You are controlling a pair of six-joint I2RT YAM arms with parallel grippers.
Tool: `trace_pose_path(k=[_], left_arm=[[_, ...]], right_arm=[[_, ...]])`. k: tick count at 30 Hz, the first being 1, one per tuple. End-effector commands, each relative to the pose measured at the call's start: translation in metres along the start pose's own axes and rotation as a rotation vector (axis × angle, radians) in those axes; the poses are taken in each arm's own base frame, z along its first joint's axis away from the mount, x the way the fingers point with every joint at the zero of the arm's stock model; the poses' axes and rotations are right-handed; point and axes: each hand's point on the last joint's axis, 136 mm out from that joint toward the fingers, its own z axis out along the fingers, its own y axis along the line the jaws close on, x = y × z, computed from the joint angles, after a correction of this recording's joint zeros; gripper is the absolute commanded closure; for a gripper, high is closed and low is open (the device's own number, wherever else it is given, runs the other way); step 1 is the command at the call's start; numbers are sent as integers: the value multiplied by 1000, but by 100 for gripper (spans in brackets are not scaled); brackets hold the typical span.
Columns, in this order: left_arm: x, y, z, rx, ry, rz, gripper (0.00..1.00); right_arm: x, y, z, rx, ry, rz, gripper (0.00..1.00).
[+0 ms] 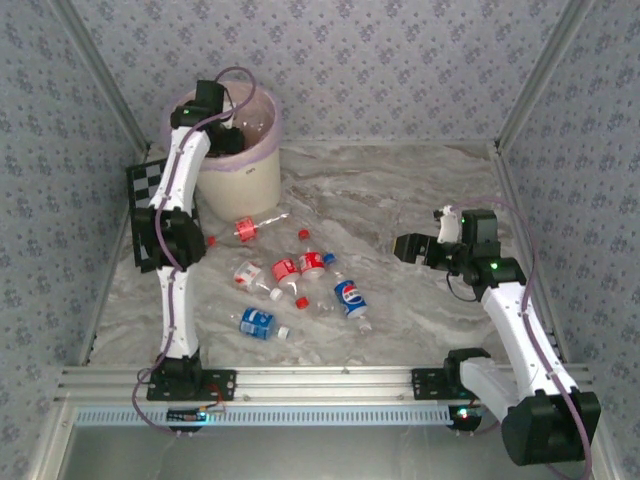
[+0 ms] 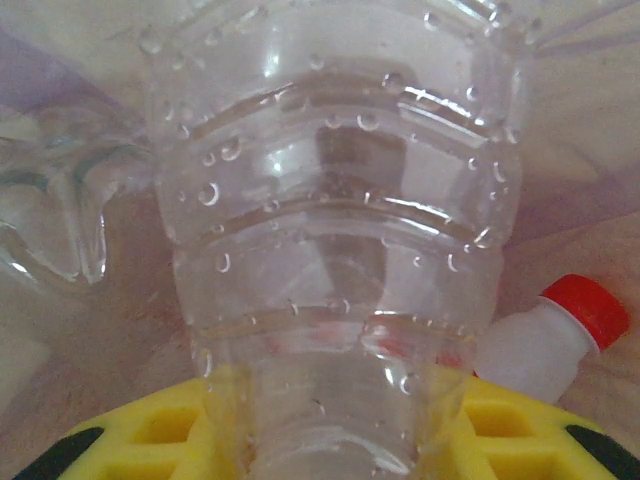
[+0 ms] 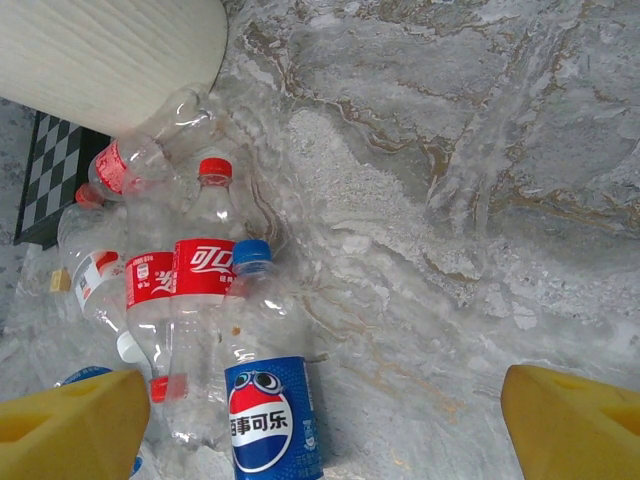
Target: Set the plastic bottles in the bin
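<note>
1. Site: a robot test cell dressed as a home corner.
2. Evidence: aluminium frame rail (image 1: 320, 382) carrying my left arm base (image 1: 188, 380) and right arm base (image 1: 445, 380); black-and-white checkerboard (image 1: 143, 185) at the counter (image 1: 420, 190) edge.
3. Decor: floral wallpaper panels (image 1: 400, 60); marble-patterned counter surface.

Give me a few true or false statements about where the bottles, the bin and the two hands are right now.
The left hand grips a clear bottle. True.
The right hand holds a bottle. False: it is open, holding nothing.
The bin stands at the table's far left. True.
Every bottle is in the bin. False: several loose bottles lie on the table.
</note>
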Motion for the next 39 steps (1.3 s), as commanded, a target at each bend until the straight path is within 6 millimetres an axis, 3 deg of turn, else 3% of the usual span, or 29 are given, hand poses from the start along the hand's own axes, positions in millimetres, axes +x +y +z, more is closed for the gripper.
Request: trace_pose_path(k=[1,3,6,9,13,21,27,34,39], left_arm=[[39,3,46,-11,137,9,99],[44,1,53,-3,146,2,91],[48,-3,58,10,149,-4,70],[43,-5,55,11,132,-3,56],[30,-5,38,12,86,-3,42],[5,-6,-6,13,5,13,25],[-12,-6,-43,8,-60,26,14],[-34,-8,-101,21,-161,45,0],[-42,-11,-137,41,-225,45,0]], right_arm=[[3,-6,1,26,13,-9,7],[3,-7,1,27,15,-10,7],[3,-7,2,27,17,-11,7],[3,-7,4,28,22,-11,7],[8,-8,6,42,38,-22,7],[24,0,15,85,113,-82,7],[51,18,20,115,230,-129,3],[108,27,39,174,439,-168,0],[143,37,54,181,548,-234,0]])
